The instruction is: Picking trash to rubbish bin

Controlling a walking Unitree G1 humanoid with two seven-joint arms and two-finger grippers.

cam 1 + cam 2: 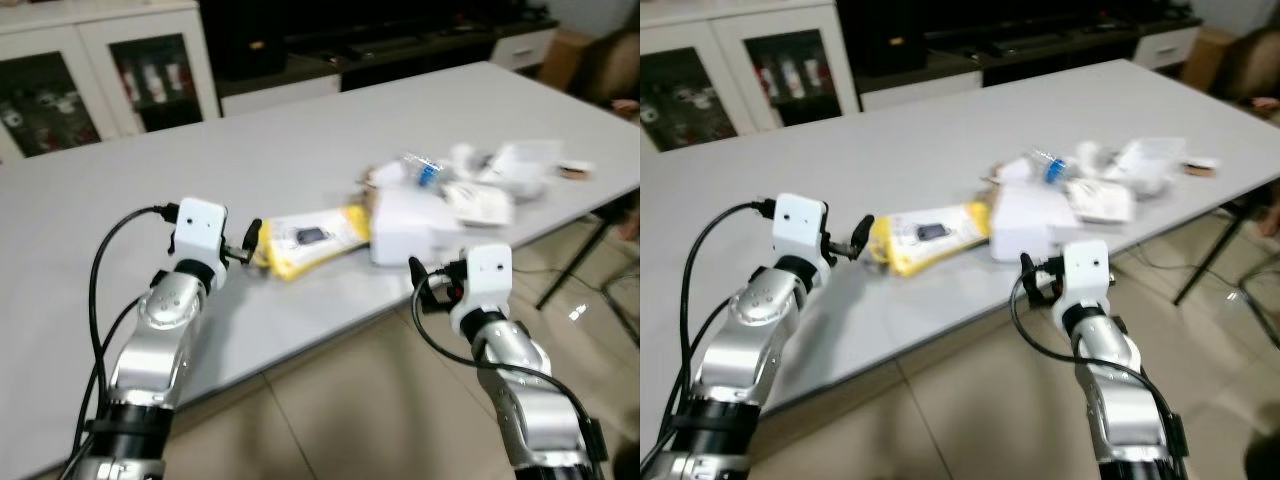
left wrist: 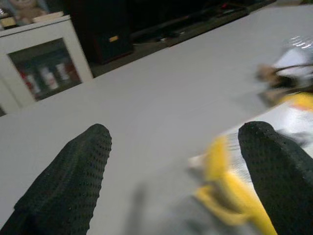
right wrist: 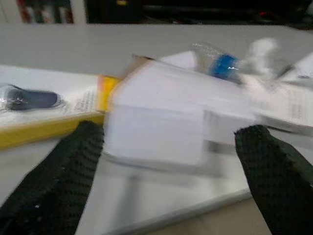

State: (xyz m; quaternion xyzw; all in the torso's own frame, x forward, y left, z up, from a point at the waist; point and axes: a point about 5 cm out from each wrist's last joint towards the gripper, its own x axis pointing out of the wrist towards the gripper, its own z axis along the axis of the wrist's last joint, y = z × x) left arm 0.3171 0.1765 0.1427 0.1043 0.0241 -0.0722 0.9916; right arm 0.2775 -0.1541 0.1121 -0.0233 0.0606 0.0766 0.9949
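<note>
- My left gripper [image 1: 252, 243] sits at centre-left of the head view, over the grey table [image 1: 300, 170], fingers spread apart and holding nothing; its tips are just beside the near end of the yellow blister pack [image 1: 310, 240].
- In the left wrist view the pack [image 2: 230, 186] lies partly between my two black fingers [image 2: 73, 181]. I judge this placement is a lead-in to closing on it.
- My right gripper [image 1: 428, 283] is at lower right of the head view, off the table's front edge, fingers apart and empty, pointed at the white box [image 1: 410, 228].
- The right wrist view shows that box [image 3: 156, 117] framed between the fingers but not touched; it is blurred.
- The trash lies in one cluster right of centre on the table: the pack, the box touching it, a clear bottle with a blue label [image 1: 425, 170], and white wrappers and papers [image 1: 500, 180] behind.
- Containers: a white glass-door cabinet [image 1: 100, 70] at upper left holds bottle-like items, too blurred to name.
- Judgement: no trash is lifted yet; the task is at its start.
</note>
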